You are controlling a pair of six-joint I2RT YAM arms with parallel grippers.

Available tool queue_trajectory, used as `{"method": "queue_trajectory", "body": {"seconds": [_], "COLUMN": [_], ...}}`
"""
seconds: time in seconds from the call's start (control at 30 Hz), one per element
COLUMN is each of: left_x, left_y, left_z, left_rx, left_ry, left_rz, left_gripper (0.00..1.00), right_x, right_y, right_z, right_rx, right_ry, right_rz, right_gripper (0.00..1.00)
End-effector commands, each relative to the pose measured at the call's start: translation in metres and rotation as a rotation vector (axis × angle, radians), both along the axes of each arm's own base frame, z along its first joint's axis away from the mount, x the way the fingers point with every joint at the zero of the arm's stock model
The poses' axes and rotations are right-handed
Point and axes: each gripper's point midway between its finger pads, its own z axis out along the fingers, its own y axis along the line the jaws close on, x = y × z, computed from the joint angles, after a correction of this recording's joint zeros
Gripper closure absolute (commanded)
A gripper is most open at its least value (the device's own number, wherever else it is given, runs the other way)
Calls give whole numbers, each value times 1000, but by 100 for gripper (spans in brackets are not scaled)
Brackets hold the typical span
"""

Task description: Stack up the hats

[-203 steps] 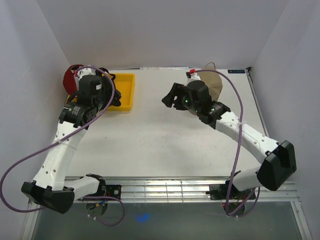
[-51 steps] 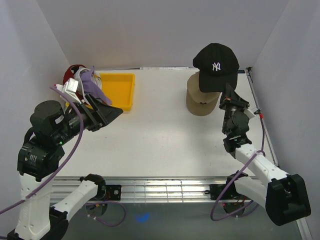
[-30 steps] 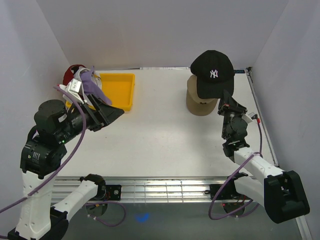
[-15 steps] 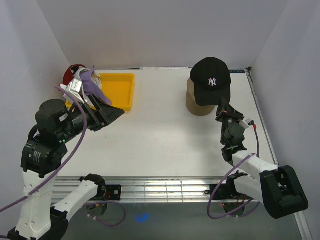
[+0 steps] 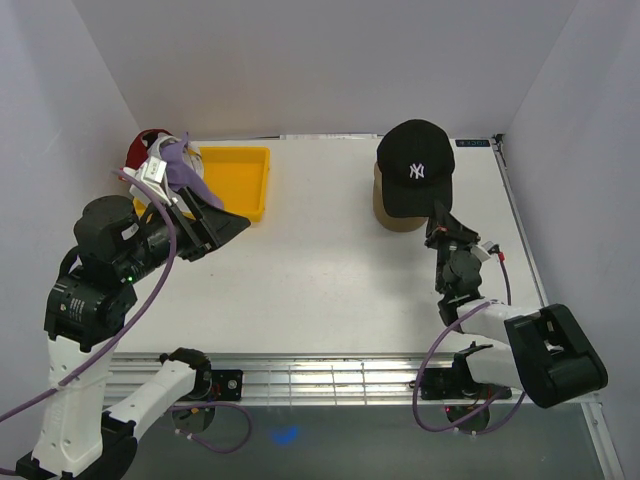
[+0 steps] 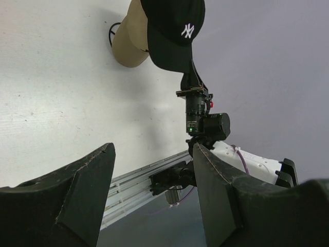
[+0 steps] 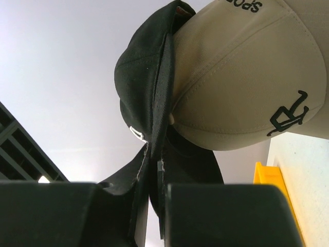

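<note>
A black hat with a white logo hangs over the tan hat at the back right and covers its top. My right gripper is shut on the black hat's brim from below. In the right wrist view the black hat lies against the tan hat, its brim pinched in my right gripper. At the back left, the dark red hat, lavender hat and a white one sit bunched together. My left gripper hangs open and empty, raised in front of them.
A yellow plastic tray sits next to the left pile of hats; its corner shows in the right wrist view. White walls close in the table on three sides. The left wrist view looks across the table at the right arm.
My right gripper has come down and to the left with the black hat, bringing it over the tan hat. The left arm has moved up.
</note>
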Motion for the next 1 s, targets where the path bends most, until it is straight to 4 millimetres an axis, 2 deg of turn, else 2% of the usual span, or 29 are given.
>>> {"method": "queue_trajectory", "body": {"seconds": [0.0,0.03,0.1,0.8,0.97], "left_x": [3,4,4,8,9], "left_y": [-2,-2,-2,-1,0], "left_z": [2,1,0,-10,-11], "left_rx": [0,0,1,19,23], "left_ry": [-15,-14,-11,9,10], "left_rz": [-5,-5,-5,5,12], "left_gripper": [28,28,28,28,28], "right_x": [-7,-6,-9,-17,-16], "right_y": [-1,1,0,2,3], "right_z": [11,4,5,-70,-79], "right_rx": [26,28,55,114,119], "right_ry": [-69,-56,-77,75,93], "right_rz": [-11,-8,-6,22,29], "right_gripper": [92,92,92,92,92]}}
